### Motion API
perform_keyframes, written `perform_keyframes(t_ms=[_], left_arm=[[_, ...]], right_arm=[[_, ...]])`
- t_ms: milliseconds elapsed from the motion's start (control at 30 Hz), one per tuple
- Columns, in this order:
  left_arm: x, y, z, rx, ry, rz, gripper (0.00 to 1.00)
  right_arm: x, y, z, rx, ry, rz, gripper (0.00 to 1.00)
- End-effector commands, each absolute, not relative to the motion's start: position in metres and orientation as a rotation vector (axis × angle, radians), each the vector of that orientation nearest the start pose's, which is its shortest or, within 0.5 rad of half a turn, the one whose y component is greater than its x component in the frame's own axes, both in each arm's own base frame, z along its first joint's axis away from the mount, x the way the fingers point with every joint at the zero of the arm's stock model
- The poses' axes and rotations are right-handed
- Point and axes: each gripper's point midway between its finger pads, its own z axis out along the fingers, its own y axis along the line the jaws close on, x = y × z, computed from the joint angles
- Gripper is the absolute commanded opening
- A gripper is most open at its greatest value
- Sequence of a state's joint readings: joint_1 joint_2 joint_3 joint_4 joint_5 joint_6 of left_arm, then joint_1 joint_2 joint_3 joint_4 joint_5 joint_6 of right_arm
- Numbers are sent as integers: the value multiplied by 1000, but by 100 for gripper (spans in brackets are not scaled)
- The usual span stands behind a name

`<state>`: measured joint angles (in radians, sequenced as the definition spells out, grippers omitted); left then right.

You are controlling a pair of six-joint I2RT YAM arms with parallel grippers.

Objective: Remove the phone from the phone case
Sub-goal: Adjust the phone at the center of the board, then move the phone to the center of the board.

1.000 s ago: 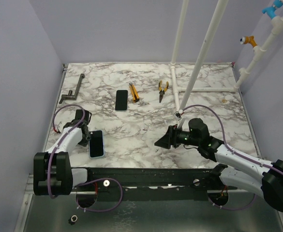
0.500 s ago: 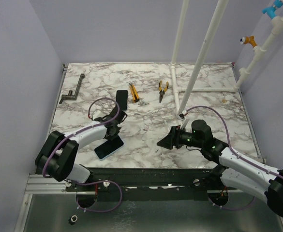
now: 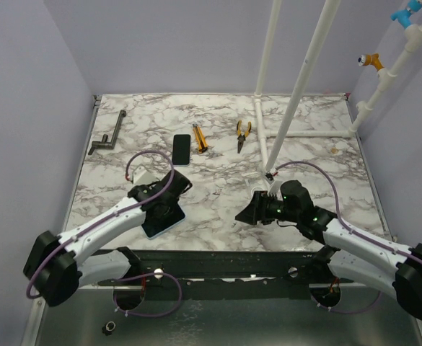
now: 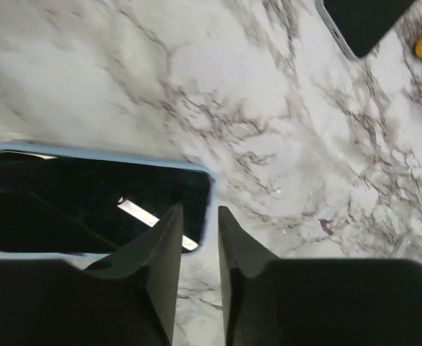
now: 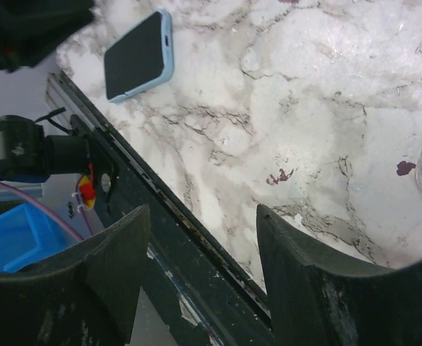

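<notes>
Currently the left tool (image 4: 196, 238) hangs over one short end of the phone (image 4: 95, 198), its jaws narrow and nothing between them. The phone lies screen up in its light-blue case (image 4: 88, 153), flat on the marble surface (image 4: 283, 122) near the front edge. The right tool (image 5: 196, 274) stands well apart to the right, jaws wide and empty, with the cased phone visible far ahead of it in the right wrist view. A second, bare phone (image 3: 181, 149) lies further back and takes no part in the step.

The step in hand appears to be the first purchase on the case. Recommended procedure:

1. Set one narrow fingertip on the case rim at a corner, not on the glass.
2. Peel the rim outward and downward, so that the corner of the phone comes free.
3. Bring the right tool in to pin the far end, since the flat case is likely to slide on the smooth surface.
4. Free the corners in turn; avoid prying from the middle of a long side.
</notes>
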<state>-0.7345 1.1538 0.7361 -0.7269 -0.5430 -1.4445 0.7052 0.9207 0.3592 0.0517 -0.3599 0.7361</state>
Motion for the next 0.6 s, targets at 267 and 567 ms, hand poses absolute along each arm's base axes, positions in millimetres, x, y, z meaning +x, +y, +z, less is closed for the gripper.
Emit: perform_keyframes(t_ms=[267, 567], left_arm=[[156, -25, 86, -1385, 2114, 110, 90], [161, -43, 50, -1452, 2226, -1, 91]], right_arm=[[185, 316, 98, -367, 2258, 1244, 86], [183, 328, 108, -419, 2224, 1265, 90]])
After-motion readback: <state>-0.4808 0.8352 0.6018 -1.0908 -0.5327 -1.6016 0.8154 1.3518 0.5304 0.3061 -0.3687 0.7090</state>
